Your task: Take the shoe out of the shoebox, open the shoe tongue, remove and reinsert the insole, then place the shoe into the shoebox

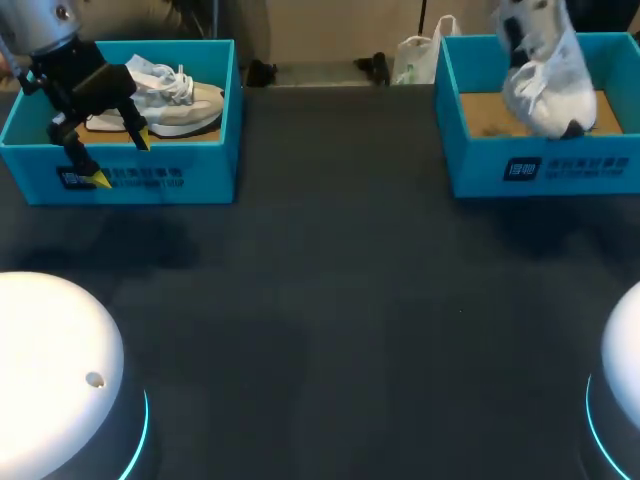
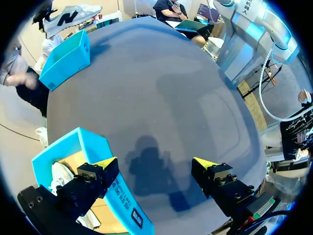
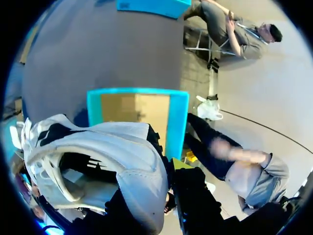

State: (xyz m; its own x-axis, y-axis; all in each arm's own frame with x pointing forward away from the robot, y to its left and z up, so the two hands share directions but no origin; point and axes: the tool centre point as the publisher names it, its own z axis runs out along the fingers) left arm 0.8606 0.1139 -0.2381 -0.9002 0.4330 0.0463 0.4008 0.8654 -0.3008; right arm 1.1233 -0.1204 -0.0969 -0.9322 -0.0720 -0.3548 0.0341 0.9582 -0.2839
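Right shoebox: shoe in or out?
Out. The shoe hangs clear above the right shoebox; the right wrist view shows its cardboard floor bare.

- Right gripper (image 3: pixel 151 193): one finger hidden under right shoe (image 3: pixel 107 156). Out of frame in head view, where the shoe's top is cut off.
- Left shoe (image 1: pixel 175 100): one end behind left gripper (image 1: pixel 121 159). Mostly hidden in left wrist view.
- Left box (image 1: pixel 210 165): print too small to read.
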